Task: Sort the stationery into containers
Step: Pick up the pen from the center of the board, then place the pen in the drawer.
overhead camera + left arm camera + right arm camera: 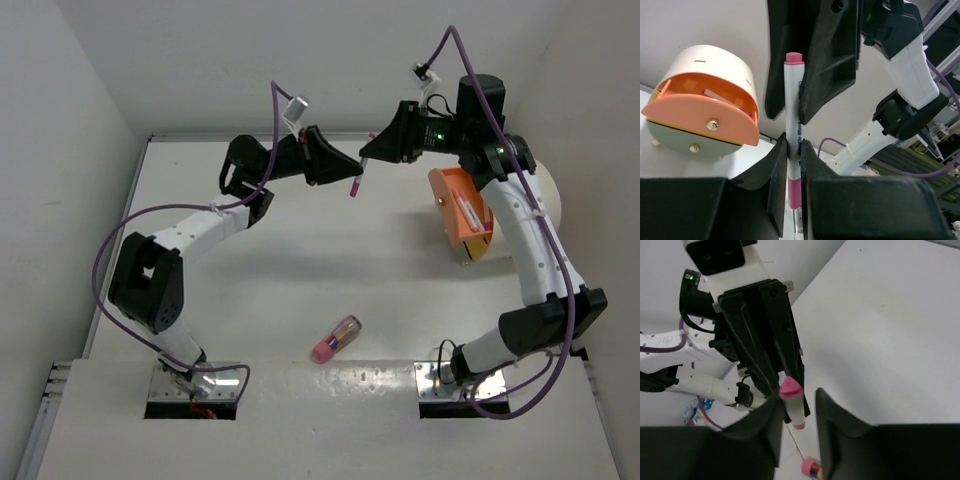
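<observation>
Over the far part of the desk [300, 260], the two hands meet tip to tip. The left hand [345, 165] is clenched on a thin white pen [356, 180] near one pink end. The right hand [368, 152] straddles the pen's other pink tip, fingers spread, a gap showing on one side. A cream drum [465, 215] with an orange face sits to their right.

white pen [792, 125], pink ends: aloft, tilted, over far tabletop [290, 260] | pink-ended tube [337, 338]: lying flat, near edge, centre | cream drum [448, 200], orange face: on its side, far right
</observation>
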Robot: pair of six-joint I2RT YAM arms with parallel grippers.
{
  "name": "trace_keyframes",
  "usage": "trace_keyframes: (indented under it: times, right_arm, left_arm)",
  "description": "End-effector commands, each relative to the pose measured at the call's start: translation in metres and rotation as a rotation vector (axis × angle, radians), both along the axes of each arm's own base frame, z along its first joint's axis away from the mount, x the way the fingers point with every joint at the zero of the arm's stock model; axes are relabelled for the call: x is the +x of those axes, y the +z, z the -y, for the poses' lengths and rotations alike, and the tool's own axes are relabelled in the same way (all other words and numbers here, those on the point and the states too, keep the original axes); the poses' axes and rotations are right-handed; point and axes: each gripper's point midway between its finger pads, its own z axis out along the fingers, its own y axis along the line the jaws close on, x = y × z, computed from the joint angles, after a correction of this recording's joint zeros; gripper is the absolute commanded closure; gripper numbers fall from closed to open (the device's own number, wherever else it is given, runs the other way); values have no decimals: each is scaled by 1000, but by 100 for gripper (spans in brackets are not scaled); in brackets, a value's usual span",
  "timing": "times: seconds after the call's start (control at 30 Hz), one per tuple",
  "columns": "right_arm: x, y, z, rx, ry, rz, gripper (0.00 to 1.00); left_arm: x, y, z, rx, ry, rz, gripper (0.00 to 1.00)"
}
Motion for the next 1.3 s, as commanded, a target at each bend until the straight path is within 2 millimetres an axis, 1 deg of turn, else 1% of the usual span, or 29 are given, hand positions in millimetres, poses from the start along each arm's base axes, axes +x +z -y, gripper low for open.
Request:
trace_keyframes:
  times: [0.0,0.03,0.07,0.1,0.13,0.17,0.2,0.23,0.27,0.3,0.33,0.37,0.4,0.43,0.47,0.5,0.57,0.63,0.67,0.7,0.8,0.87,0.9,0.93,0.97,1.03,1.1,1.13,1.27]
  right_arm:
    - [-4,17,-3,27,10,62,75]
    - [-2,17,-3,23,0,67,83]
    - [-1,16,0,7,-6,76,99]
    - [0,15,2,-6,-23,77,100]
    - [3,18,7,-23,-50,92,100]
    - [5,17,15,-46,-65,100,100]
    - [6,25,22,-56,-83,120,100]
    - [8,29,31,-73,-103,136,100]
    - [13,24,52,-123,-155,135,100]
    - [16,35,64,-146,-189,172,100]
    - [13,30,77,-190,-210,149,100]
    - [22,28,101,-280,-265,196,100]
    - [23,41,111,-324,-290,239,100]
    - [16,30,122,-386,-299,192,100]
    - [18,34,143,-498,-333,256,100]
    - [15,25,151,-550,-341,235,100]
    - [7,-4,181,-681,-371,161,100]
    - [-3,-13,195,-772,-386,165,100]
    - [-4,-24,202,-812,-387,141,100]
    - [-6,-29,214,-871,-417,118,100]
    - [-9,-44,231,-972,-409,60,100]
    - [-6,-56,239,-996,-404,32,100]
    - [-1,-56,243,-1009,-421,48,100]
    - [2,-59,245,-1018,-422,51,100]
    - [2,-71,245,-1024,-406,31,100]
    - [11,-82,245,-1023,-404,27,100]
    - [18,-88,243,-1010,-410,20,100]
    - [21,-95,243,-1007,-400,2,100]
    - [30,-109,241,-993,-397,-13,100]
  left_arm:
    - [-8,11,6,-42,-21,32,100]
    - [-10,10,7,-40,-26,33,100]
    - [-11,11,8,-40,-30,34,100]
    - [-9,8,10,-26,-29,17,94]
    - [-8,6,10,-12,-19,40,81]
    - [-6,5,11,6,-13,48,54]
    - [-1,-6,13,66,-6,-6,42]
    - [9,-12,12,106,40,59,29]
    - [14,-19,10,150,68,64,5]
    - [24,-35,8,229,114,98,0]
    - [30,-43,6,271,138,111,0]
    - [37,-53,2,312,162,97,0]
    - [38,-65,0,355,169,74,0]
    - [44,-71,0,379,200,102,0]
    - [44,-78,0,405,208,96,0]
    - [49,-81,0,427,235,127,0]
    - [43,-85,12,451,216,145,0]
    - [42,-92,23,465,205,150,0]
    - [41,-94,27,464,197,149,0]
    - [40,-99,32,468,187,142,0]
    - [41,-100,41,466,188,153,0]
    - [42,-97,45,457,191,167,0]
    - [43,-99,47,457,191,166,0]
    - [42,-100,48,454,187,164,0]
    - [42,-101,50,452,187,157,0]
    - [42,-105,54,452,183,149,0]
    - [40,-107,58,450,175,150,0]
    - [40,-108,58,453,179,149,0]
    - [44,-105,66,441,184,148,0]
